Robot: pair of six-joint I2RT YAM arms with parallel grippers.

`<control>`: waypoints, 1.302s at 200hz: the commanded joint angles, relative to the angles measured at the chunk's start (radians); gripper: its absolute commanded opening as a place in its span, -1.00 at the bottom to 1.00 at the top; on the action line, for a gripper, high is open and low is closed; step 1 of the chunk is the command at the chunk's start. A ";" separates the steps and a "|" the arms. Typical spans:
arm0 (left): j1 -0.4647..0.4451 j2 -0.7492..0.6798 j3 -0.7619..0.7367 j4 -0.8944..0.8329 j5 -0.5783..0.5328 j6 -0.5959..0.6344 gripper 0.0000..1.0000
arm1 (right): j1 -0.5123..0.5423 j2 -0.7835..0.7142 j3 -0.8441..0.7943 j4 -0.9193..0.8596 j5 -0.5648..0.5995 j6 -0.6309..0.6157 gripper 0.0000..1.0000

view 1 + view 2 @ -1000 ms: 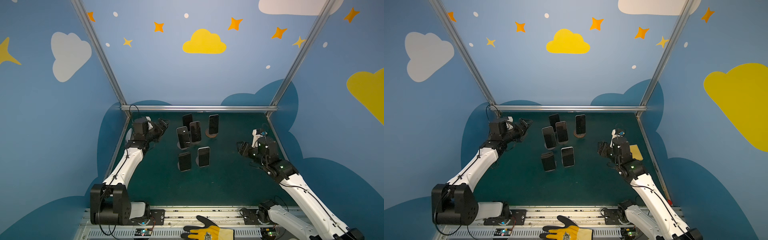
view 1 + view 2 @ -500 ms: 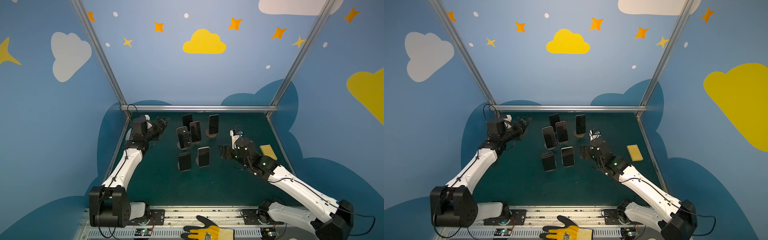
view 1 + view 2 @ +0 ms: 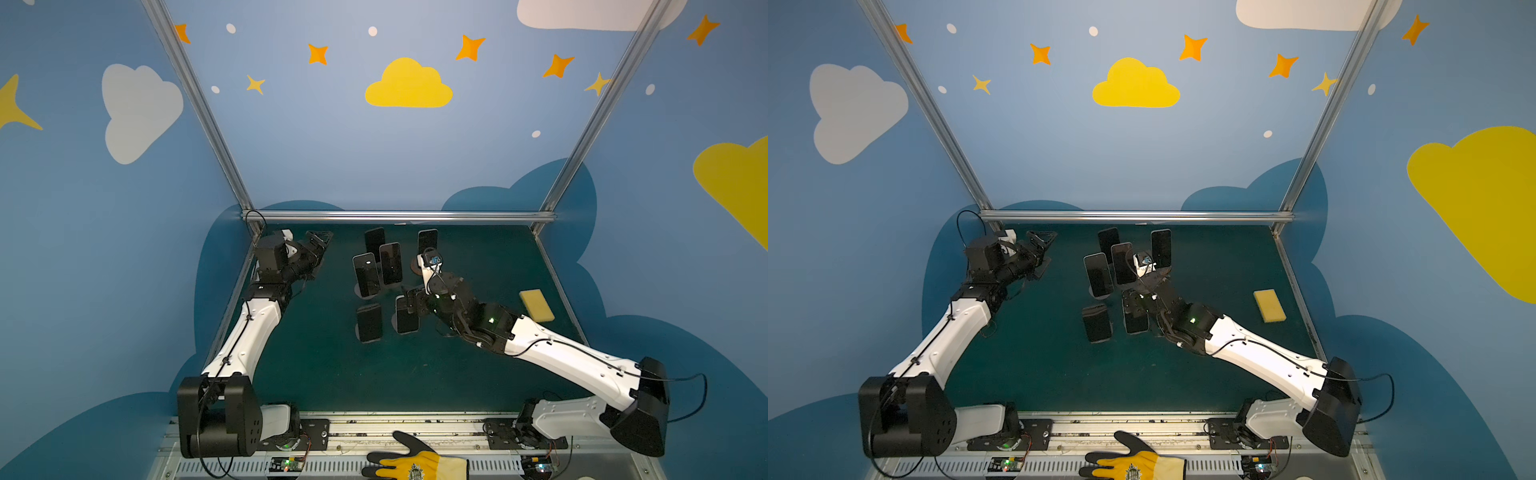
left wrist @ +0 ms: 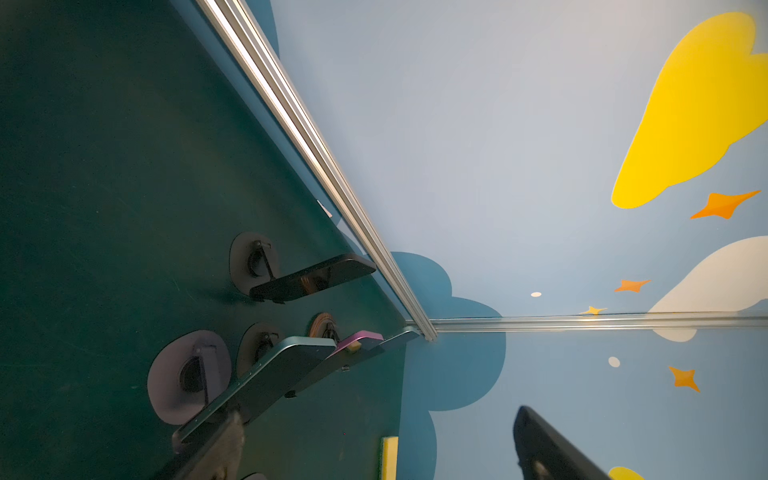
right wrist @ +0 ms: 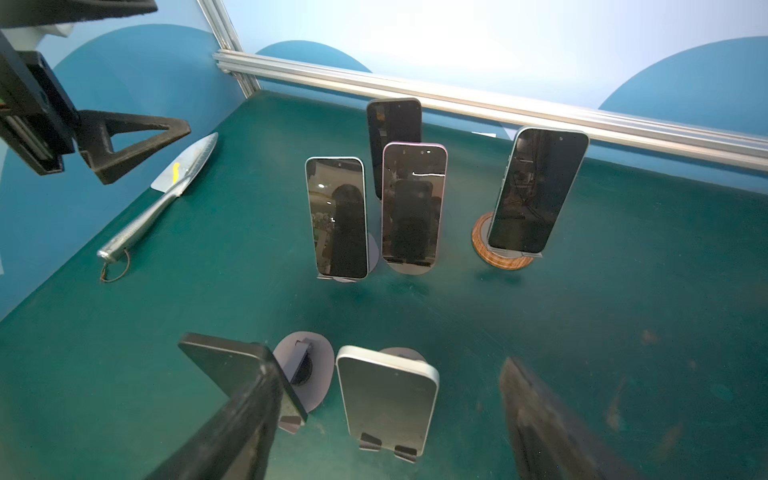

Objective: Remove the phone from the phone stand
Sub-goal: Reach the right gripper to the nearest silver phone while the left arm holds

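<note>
**Lining up on the white-edged phone**

I judge this to be the approach. My right gripper [image 5: 384, 370] is spread wide and holds nothing. Its fingers [image 5: 536, 415] straddle the white-edged phone [image 5: 388, 399], which leans untouched in its phone stand [image 5: 409, 354] just ahead of me. A black phone [image 5: 224, 353] crowds one finger. Next I should ease in, pinch the phone's edges and lift it clear of the lip. My left gripper [image 3: 318, 243], also spread wide, hangs well away.

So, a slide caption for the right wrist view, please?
Open right gripper framing a white-edged phone; five more phones stand nearby.
</note>
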 commanded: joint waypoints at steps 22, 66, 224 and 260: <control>0.025 -0.057 -0.006 0.022 -0.014 0.031 1.00 | 0.006 0.007 0.054 -0.039 0.059 -0.055 0.75; 0.029 -0.083 -0.029 0.005 -0.064 0.049 1.00 | 0.009 0.006 0.069 -0.024 0.082 -0.021 0.80; -0.014 -0.030 0.003 -0.056 -0.044 0.055 1.00 | 0.022 0.091 -0.071 0.094 0.056 0.159 0.97; -0.024 -0.028 0.002 -0.046 -0.034 0.056 1.00 | 0.049 0.161 -0.057 0.099 0.090 0.209 0.97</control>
